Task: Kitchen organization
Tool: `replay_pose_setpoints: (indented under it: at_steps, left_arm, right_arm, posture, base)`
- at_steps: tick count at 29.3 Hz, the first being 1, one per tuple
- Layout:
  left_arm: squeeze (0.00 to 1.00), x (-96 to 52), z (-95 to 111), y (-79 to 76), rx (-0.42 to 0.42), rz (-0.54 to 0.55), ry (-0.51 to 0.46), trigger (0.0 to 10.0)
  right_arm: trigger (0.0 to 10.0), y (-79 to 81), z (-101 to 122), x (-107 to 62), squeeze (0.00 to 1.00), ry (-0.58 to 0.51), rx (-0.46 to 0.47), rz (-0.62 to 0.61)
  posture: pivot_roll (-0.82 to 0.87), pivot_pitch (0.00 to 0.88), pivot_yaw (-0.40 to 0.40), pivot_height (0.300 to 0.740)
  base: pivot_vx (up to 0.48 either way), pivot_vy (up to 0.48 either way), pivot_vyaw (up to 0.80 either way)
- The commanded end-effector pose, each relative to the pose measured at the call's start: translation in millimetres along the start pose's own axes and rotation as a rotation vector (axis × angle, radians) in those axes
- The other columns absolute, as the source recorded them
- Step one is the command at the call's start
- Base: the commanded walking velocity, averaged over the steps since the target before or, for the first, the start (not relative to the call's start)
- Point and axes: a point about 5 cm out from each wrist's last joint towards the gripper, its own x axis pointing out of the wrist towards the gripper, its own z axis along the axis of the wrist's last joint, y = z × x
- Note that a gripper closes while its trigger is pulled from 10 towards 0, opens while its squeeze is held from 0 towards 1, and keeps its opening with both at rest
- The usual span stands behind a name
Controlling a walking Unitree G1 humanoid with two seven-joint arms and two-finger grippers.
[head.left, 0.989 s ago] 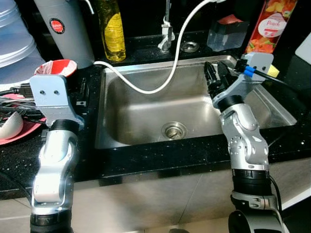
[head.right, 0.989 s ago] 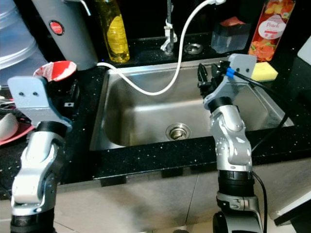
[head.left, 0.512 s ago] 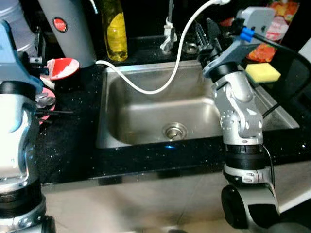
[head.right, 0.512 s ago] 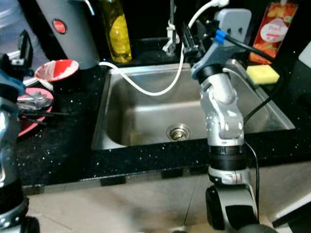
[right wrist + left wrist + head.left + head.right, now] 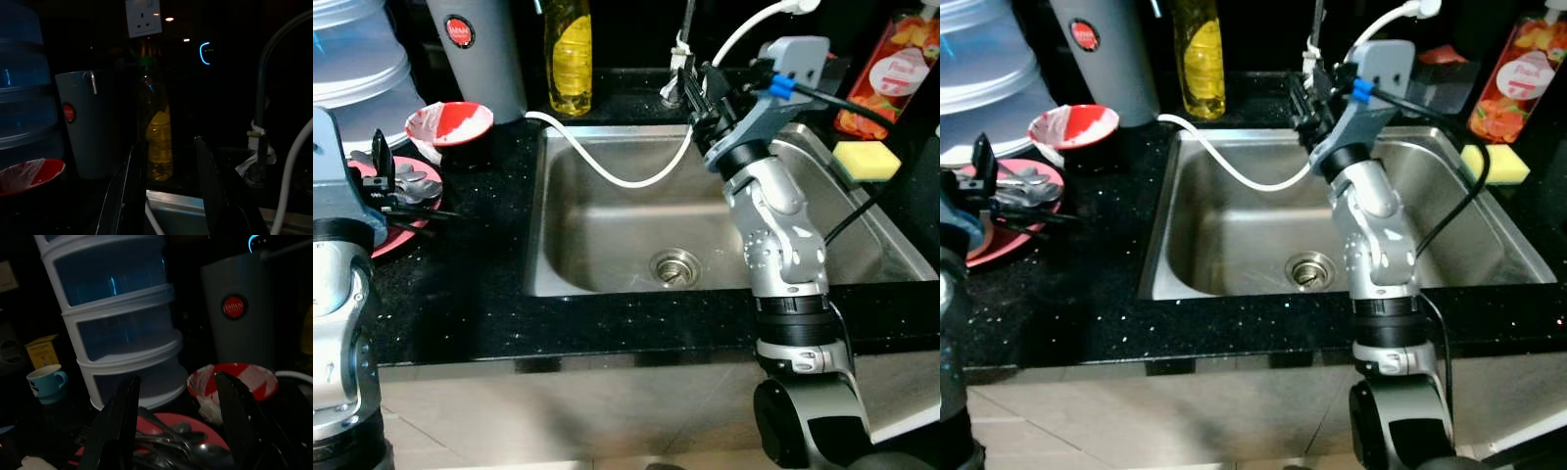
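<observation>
My left gripper (image 5: 177, 379) stands open over a pink plate (image 5: 411, 201) that holds several spoons (image 5: 195, 450) on the black counter left of the sink. Just beyond the plate sits a red and white bowl (image 5: 450, 122) with crumpled plastic in it. My right gripper (image 5: 702, 86) is raised over the back rim of the steel sink (image 5: 607, 235), near the tap. It is open and holds nothing. In the right wrist view its fingers (image 5: 139, 161) frame a yellow oil bottle (image 5: 159, 142) that stands farther off.
A white hose (image 5: 607, 171) loops from the tap down into the sink. A grey jug (image 5: 475, 49) stands behind the bowl, next to stacked blue drawers (image 5: 117, 318). A yellow sponge (image 5: 865, 160) and a peach soap bottle (image 5: 891, 69) are right of the sink. A blue cup (image 5: 46, 382) stands far left.
The view has shifted. My right gripper has risen from the sink's right side to its back rim by the tap. My left arm has swung out over the pink plate.
</observation>
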Motion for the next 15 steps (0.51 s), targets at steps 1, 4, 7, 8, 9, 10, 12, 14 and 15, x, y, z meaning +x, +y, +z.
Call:
replay_pose_setpoints:
  at_steps: [1,4,7,8,9,10,12,14,15]
  left_arm:
    - [0.0,1.8,1,-1.8,0.003,-0.01,0.002,10.0]
    - [0.0,4.7,-1,-6.2,-0.014,-0.027,0.005,10.0]
    - [0.0,4.2,-1,-8.7,-0.042,-0.026,0.007,10.0]
    - [0.0,4.3,-1,-8.9,-0.047,-0.023,0.008,10.0]
    - [0.0,4.4,-2,-8.9,-0.05,-0.022,0.008,10.0]
    - [0.0,4.4,-2,-8.9,-0.05,-0.022,0.008,10.0]
    - [0.0,4.9,-1,-12.6,-0.062,-0.026,0.005,10.0]
    - [0.0,4.8,-1,-14.2,-0.063,-0.027,0.005,10.0]
    - [0.0,4.8,-1,-14.2,-0.063,-0.027,0.005,10.0]
  right_arm:
    - [10.0,-0.3,-5,-2.7,0.0,0.014,0.008,-0.004]
    - [10.0,-3.9,-6,-6.0,0.0,0.017,0.003,-0.02]
    - [10.0,-9.3,-7,-9.4,0.0,0.021,-0.004,-0.032]
    - [10.0,-11.2,-8,-9.9,0.0,0.026,-0.007,-0.039]
    - [10.0,-12.3,-9,-10.0,0.0,0.029,-0.008,-0.043]
    - [10.0,-12.3,-9,-10.0,0.0,0.029,-0.008,-0.043]
    - [10.0,-13.2,-10,-8.5,0.0,0.028,-0.007,-0.046]
    - [10.0,-12.1,-11,-7.6,0.0,0.029,-0.007,-0.044]
    - [10.0,-12.1,-11,-7.6,0.0,0.029,-0.007,-0.044]
  posture:
    - [0.08,0.027,0.007,0.74]
    - [0.07,0.023,0.012,0.74]
    - [0.07,0.009,0.014,0.74]
    - [0.07,0.003,0.014,0.74]
    - [0.07,0.003,0.014,0.74]
    - [0.07,0.003,0.014,0.74]
    - [0.08,0.0,0.008,0.74]
    - [0.08,0.0,0.0,0.74]
    - [0.08,0.0,0.0,0.74]
  base:
    - [0.0,-0.424,0.0]
    - [0.0,-0.466,0.0]
    - [0.0,-0.094,0.0]
    - [0.0,0.0,0.0]
    - [0.0,0.0,0.0]
    - [0.0,0.0,0.0]
    - [0.0,0.0,0.0]
    - [0.0,0.0,0.0]
    - [0.0,0.0,0.0]
